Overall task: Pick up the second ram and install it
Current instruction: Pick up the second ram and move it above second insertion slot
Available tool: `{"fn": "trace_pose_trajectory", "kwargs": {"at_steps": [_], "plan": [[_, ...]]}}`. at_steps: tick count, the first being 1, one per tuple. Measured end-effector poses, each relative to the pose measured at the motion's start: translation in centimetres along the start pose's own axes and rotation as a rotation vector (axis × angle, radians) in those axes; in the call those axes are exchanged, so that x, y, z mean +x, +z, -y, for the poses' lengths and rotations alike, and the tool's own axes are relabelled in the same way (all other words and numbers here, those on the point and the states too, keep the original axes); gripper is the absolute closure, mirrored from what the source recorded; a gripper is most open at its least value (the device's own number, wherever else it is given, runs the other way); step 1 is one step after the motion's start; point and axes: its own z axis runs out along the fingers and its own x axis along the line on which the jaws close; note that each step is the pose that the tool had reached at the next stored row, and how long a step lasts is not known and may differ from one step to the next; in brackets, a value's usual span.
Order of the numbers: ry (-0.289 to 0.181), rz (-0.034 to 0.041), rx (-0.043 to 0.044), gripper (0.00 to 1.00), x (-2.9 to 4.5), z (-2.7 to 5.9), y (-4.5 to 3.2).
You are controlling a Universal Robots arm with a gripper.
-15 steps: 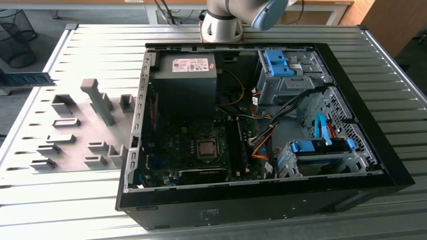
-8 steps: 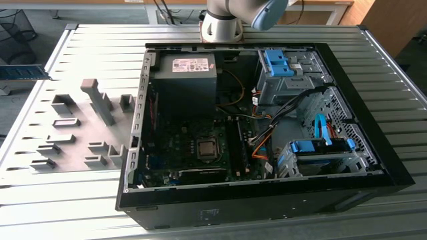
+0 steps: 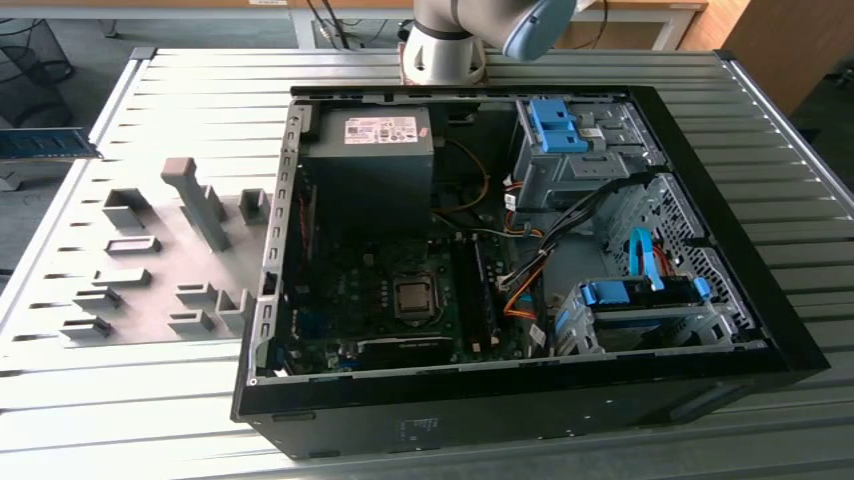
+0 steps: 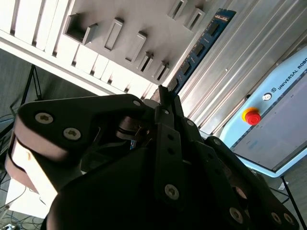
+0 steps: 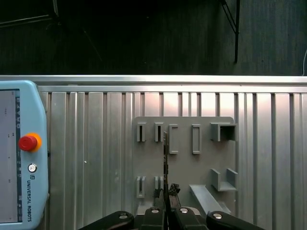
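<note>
Lab: slatted aluminium bench [image 3: 200, 90], teach pendant [image 5: 19, 158]

Open computer case [image 3: 507, 410] on slatted table [image 3: 200, 90], grey fixture plate [image 3: 167, 262] beside it

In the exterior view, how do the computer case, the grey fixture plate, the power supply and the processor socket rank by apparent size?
Largest to smallest:
computer case
grey fixture plate
power supply
processor socket
No two look alike in size.

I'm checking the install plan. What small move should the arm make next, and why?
Probably carry the stick toward the open computer case: the gripper looks shut on the second ram, held edge-on above the grey fixture plate, not yet at the case.
</note>
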Motion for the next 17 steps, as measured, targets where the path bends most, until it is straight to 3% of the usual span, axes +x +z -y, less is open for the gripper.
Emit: {"fn": "trace_pose_trajectory", "kwargs": {"at_steps": [17], "plan": [[0.000, -0.0003, 0.0001, 0.86, -0.01, 1.24, -0.01]]}}
